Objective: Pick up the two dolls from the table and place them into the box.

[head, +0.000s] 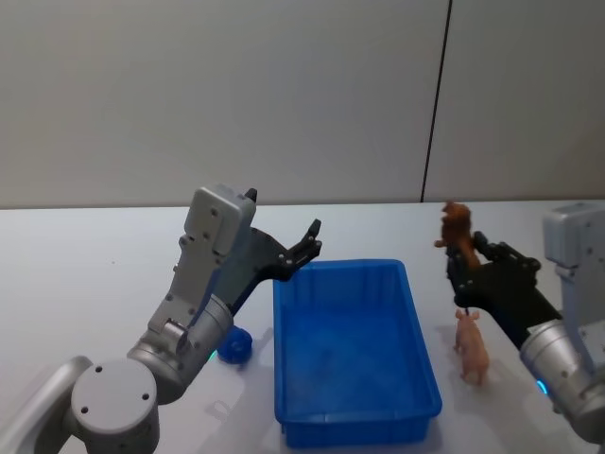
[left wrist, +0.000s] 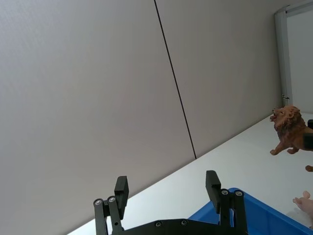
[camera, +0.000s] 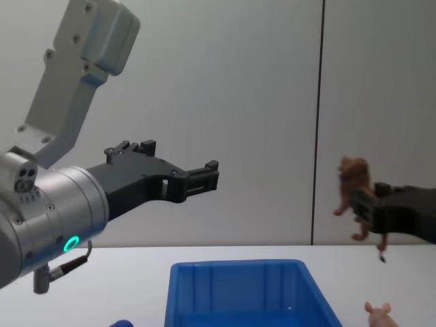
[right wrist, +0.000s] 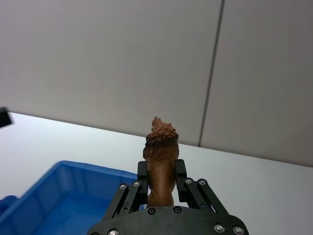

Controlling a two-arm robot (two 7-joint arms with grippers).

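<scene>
Two dolls: the brown doll (head: 457, 232) is clamped by its body in the right gripper (head: 465, 265), lifted clear of the table (head: 95, 265) at about 2 o'clock from the box (head: 423, 352); the pink doll (head: 471, 348) stands upright on the table at 3 o'clock, just beside the box's right wall. One small blue rounded thing (head: 234, 345) lies at 9 o'clock. The left gripper (head: 304, 248) hangs raised near the 11 o'clock corner, fingers spread wide

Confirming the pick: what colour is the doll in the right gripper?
Reddish-brown: a lion figure clamped in the right gripper. It shows best in the right wrist view.
</scene>
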